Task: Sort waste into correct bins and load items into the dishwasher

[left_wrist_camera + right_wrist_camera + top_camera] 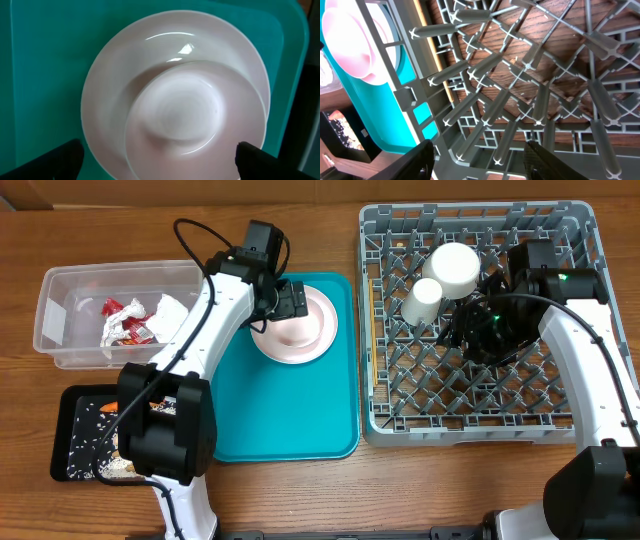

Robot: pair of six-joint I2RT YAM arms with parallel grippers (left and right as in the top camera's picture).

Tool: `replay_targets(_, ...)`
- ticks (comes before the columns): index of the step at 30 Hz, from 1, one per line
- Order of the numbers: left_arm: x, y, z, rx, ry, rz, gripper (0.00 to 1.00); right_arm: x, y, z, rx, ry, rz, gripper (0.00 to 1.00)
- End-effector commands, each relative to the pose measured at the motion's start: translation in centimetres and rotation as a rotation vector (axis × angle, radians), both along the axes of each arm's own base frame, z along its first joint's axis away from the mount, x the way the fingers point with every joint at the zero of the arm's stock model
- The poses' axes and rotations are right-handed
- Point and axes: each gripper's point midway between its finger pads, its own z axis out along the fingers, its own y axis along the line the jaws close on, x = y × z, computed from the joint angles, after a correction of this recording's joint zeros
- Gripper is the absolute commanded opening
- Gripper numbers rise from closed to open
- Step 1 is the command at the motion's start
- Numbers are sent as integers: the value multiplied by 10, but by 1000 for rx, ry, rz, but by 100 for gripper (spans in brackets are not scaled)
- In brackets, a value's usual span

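A pink bowl [297,328] sits upright on a pink plate [322,330] on the teal tray [300,415]. My left gripper [290,300] hovers just above them, open, fingers spread to either side of the bowl [192,112] and plate [120,85] in the left wrist view. My right gripper [478,330] is open and empty above the grey dishwasher rack [560,420], over its pegs [520,100]. Two white cups [452,268] [422,302] lie in the rack's back left part. The pink bowl also shows in the right wrist view [350,42].
A clear plastic bin [60,320] at the left holds wrappers and crumpled paper [140,320]. A black tray [75,435] with food scraps sits at the front left. The teal tray's front half [280,420] is bare.
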Motion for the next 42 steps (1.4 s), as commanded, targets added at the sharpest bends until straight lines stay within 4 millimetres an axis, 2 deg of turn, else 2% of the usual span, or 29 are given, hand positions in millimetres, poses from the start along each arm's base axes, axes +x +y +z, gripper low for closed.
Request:
replay_targets(1,0,-12,-11,-10,9,-15,97,2,0,0,-1,-8,-1,60)
replay_targets(6,0,-11,-31,16,42,-15,93,2,0,0,-2,-8,-1,61)
replay_targets(10,-3,-9,-54,38,92,-13,81,3,0,1,-2,-12,-1,61)
replay_targets(12,-5,-4,-60,49,111,-6,68,3,0,1,-2,-12,-1,60)
replay_targets(15,-7,4,-61,54,127,11,60,3,0,1,-2,-12,-1,61)
replay_targets(23,-6,10,-61,43,134,26,61,5,0,1,-2,-19,-1,61)
replay_targets(25,-5,10,-59,38,129,26,57,5,0,1,-2,-19,-1,61)
replay_targets(28,-2,8,-54,36,122,25,44,5,0,1,-2,-19,-1,64)
replay_targets(31,-1,8,-47,36,123,26,36,5,0,1,-2,-19,-1,65)
replay_targets(39,2,8,-39,38,120,27,36,4,0,1,-2,-19,-1,65)
replay_targets(42,1,8,-39,37,121,26,32,4,0,1,-2,-19,-1,65)
